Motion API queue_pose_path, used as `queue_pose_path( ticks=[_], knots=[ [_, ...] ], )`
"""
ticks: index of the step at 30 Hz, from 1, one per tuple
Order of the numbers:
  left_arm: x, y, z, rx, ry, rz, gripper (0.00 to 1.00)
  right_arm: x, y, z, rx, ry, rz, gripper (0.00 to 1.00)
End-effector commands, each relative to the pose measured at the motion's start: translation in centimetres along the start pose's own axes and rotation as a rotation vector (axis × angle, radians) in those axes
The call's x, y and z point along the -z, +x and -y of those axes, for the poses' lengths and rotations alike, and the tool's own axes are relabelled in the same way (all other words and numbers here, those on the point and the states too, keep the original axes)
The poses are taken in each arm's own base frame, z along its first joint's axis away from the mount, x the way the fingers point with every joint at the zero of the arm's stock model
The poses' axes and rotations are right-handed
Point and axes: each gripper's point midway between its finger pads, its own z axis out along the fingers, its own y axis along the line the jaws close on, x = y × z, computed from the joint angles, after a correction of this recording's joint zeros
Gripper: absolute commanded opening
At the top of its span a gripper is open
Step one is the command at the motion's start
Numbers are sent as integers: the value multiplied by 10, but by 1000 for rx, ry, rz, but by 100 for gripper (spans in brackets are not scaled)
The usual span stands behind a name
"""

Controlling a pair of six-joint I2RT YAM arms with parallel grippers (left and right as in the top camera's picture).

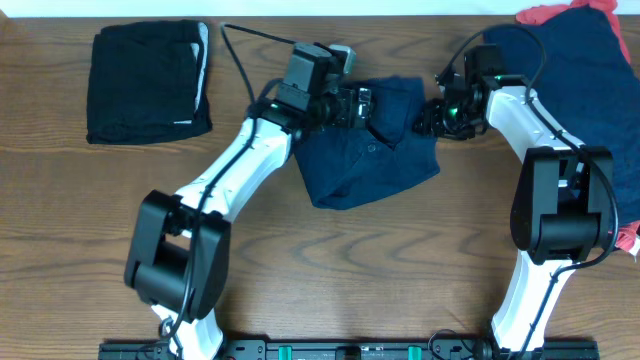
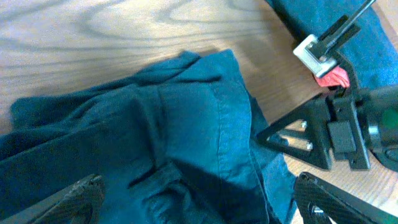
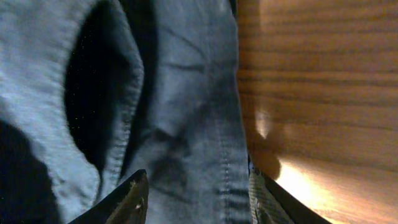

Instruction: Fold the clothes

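Okay, left gripper (image 1: 365, 100): jaws spread wide, gripping nothing. In the left wrist view its two black fingers (image 2: 74, 202) sit at the bottom corners, with the crumpled dark navy fabric shorts (image 2: 186, 137) lying loose under the gap.

Right gripper (image 1: 428, 118): jaws part-way apart, at the 3 o'clock edge of the same shorts. In the right wrist view a stitched navy hem runs down between its fingers (image 3: 134, 202). Can't tell whether they clamp it or just straddle it.

The grippers are near each other. The left one is over the shorts' 12 o'clock part, and the right one is just beside it at 3 o'clock.

The shorts lie rumpled on the wood-grain table (image 1: 400, 260), around centre, a bit toward 12 o'clock.

A folded black fabric garment with a pale grey stripe (image 1: 148, 80) lies flat at 10 o'clock, well apart from both grippers.

A heap of dark navy fabric clothes (image 1: 590, 80) is at 2 o'clock, partly under the right arm. A coral-red fabric piece (image 1: 550, 14) pokes out at its 12 o'clock edge, and a red scrap (image 1: 628, 240) shows at the table's 3 o'clock edge.
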Motion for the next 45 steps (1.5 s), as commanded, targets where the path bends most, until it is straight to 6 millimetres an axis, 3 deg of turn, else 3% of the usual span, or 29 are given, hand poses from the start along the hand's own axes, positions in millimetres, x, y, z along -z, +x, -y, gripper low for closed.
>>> queue_pose_path(
  ticks=[1,9,11,18,22,25,29,34,45],
  knots=[
    [-16,9,5,8,22,-20,98,-4,6,-2,6,-16,-4,50],
    [-45,37,-10,28,1,-91,97,-8,2,-7,28,-21,16,51],
    [-47,44,-13,34,-6,-113,92,-8,2,-9,34,-23,18,51],
    [-43,75,-24,72,-62,-233,57,-9,1,-10,36,-24,20,51],
    [-33,98,-33,91,-95,-333,23,-8,0,-14,29,-45,26,48],
    [-16,108,-47,132,-130,-395,6,-5,-4,-22,32,-97,31,44],
    [11,105,-63,151,-161,-424,6,0,-7,-35,36,-166,32,32],
    [35,87,-79,164,-187,-381,6,2,0,-42,26,-209,1,2],
    [40,79,-86,141,-189,-354,6,9,11,-78,63,-398,-44,1]
  ],
)
